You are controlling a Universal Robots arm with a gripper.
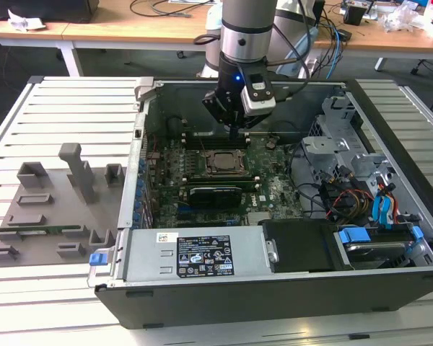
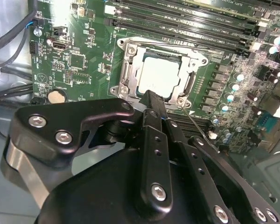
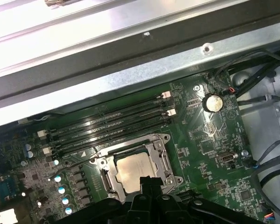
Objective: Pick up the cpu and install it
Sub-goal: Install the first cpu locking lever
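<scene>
The cpu, a small square chip with a silvery top, lies flat inside the open socket frame on the green motherboard. My gripper hangs just above the chip's near edge, its black fingers together and holding nothing. In the exterior view the gripper hovers over the socket with the cpu, inside the open computer case.
Memory slots run beside the socket. A long black expansion card lies in front of it. A drive cage and cables are at the exterior view's right. A grey fixture tray sits left of the case.
</scene>
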